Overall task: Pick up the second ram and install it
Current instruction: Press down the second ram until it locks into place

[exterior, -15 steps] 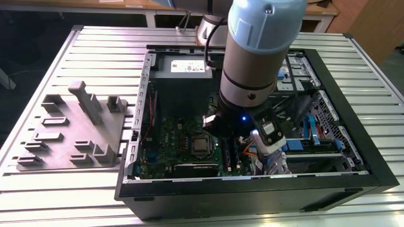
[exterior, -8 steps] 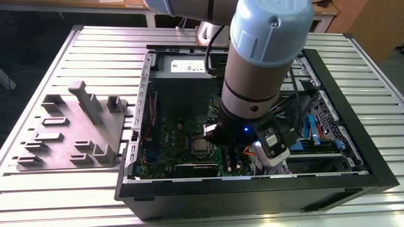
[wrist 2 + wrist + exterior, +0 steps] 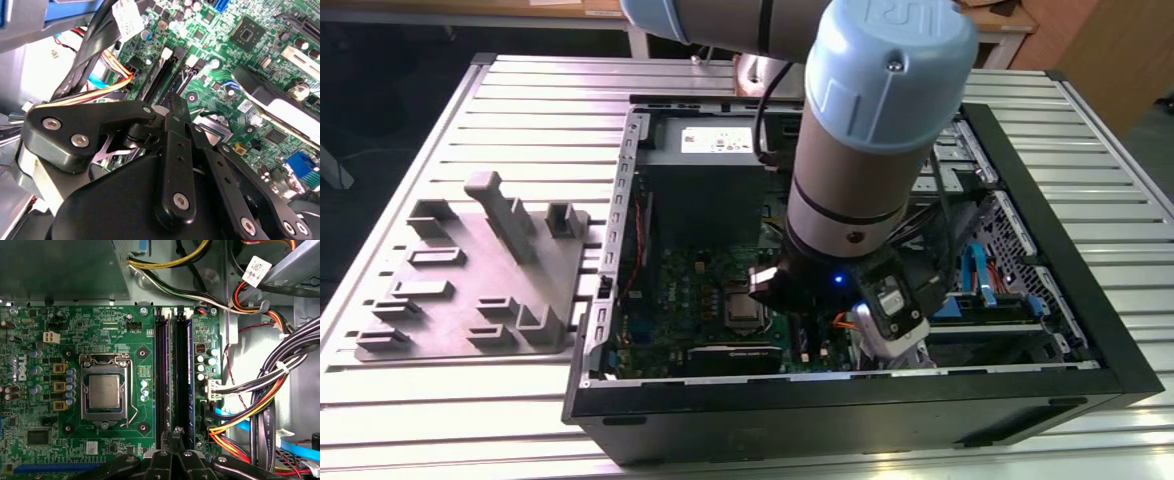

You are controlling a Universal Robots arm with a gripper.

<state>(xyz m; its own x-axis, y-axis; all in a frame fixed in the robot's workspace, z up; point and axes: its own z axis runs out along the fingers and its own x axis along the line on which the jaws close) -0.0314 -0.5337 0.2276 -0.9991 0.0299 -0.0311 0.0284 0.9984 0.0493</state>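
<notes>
Gripper [image 3: 176, 432] down inside the PC case [image 3: 1067, 290], over the motherboard [image 3: 100, 330]. Jaws together above the slot rails [image 3: 172, 375]. Second ram [image 3: 189, 375] appears seated just beside the jaws; latching unconfirmed.

End effector [image 3: 176, 440] above motherboard [image 3: 100, 340] slots [image 3: 172, 375]

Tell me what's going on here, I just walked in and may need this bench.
A robot arm with pale blue joint caps reaches down into an open black computer case. Its gripper hangs over the two long black memory slots of the green motherboard. Whether it holds a memory stick I cannot tell. The grey moulded fixture tray sits beside the case.
</notes>
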